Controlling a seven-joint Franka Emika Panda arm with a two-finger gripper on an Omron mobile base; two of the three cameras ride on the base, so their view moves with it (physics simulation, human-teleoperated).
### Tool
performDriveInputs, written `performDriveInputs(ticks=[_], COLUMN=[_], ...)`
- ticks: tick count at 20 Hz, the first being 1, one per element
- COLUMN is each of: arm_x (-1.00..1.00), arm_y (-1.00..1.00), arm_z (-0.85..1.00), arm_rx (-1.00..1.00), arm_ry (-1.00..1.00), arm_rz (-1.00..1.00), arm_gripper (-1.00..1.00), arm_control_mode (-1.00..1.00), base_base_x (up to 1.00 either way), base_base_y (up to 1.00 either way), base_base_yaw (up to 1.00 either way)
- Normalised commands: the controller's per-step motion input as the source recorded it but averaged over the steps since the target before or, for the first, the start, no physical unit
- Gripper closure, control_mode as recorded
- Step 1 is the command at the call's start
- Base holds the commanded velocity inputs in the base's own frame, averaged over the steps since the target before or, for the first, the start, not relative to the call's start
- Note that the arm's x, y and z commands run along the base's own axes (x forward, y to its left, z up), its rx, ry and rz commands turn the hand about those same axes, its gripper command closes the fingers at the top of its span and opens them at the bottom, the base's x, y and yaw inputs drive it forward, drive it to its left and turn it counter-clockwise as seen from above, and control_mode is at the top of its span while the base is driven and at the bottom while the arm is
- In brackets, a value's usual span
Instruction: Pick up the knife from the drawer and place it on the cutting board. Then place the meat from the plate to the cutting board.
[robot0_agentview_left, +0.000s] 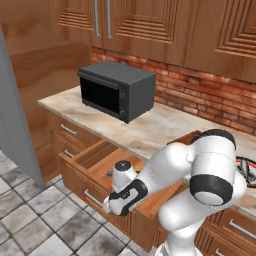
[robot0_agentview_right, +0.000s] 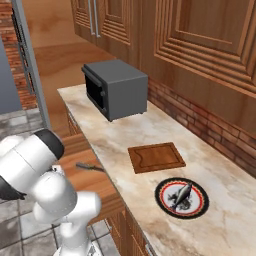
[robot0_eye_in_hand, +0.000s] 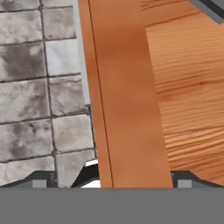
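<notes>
Below the marble counter (robot0_agentview_left: 150, 131), the wide light-brown wooden drawer (robot0_agentview_left: 100, 159) stands pulled out over the grey tiled floor (robot0_agentview_left: 35, 220). The white arm's two-finger gripper (robot0_agentview_left: 111, 206) hangs at the drawer's front edge, close to the silver bar handle (robot0_agentview_left: 92, 198). From the hand view, the two dark fingertips (robot0_eye_in_hand: 39, 180) stand wide apart, one on each side of the drawer's front wall (robot0_eye_in_hand: 127, 109), and they hold nothing.

The slim dark grey knife (robot0_agentview_right: 90, 167) lies on the drawer's wooden bottom (its dark tip appears at the upper corner of the hand view), apart from the gripper.

On the counter, the small dark reddish-brown cutting board (robot0_agentview_right: 156, 157) lies bare. Just beside it is the round plate with a dark rim and a red ring (robot0_agentview_right: 165, 202), and the small greyish piece of meat (robot0_agentview_right: 181, 195) rests on its white centre. Further along the counter stands a dark grey microwave (robot0_agentview_left: 117, 89), in front of the red brick wall (robot0_agentview_left: 200, 97).
</notes>
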Motion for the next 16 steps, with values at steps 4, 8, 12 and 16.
performDriveInputs(ticks=[4, 8, 12, 16], arm_x=[-0.66, -0.21, -0.04, -0.03], arm_y=[1.0, 0.65, -0.06, -0.11], arm_z=[-0.03, -0.03, 0.46, 1.0], arm_rx=[0.0, 0.0, -0.01, 0.0], arm_ry=[0.07, 0.11, -0.02, -0.03], arm_rz=[0.0, 0.0, 0.12, 0.01], arm_gripper=[-1.0, -1.0, -1.0, -1.0], arm_control_mode=[-1.0, -1.0, -1.0, -1.0], base_base_x=[0.0, 0.0, 0.0, 0.0], base_base_y=[0.0, 0.0, 0.0, 0.0], base_base_yaw=[0.0, 0.0, 0.0, 0.0])
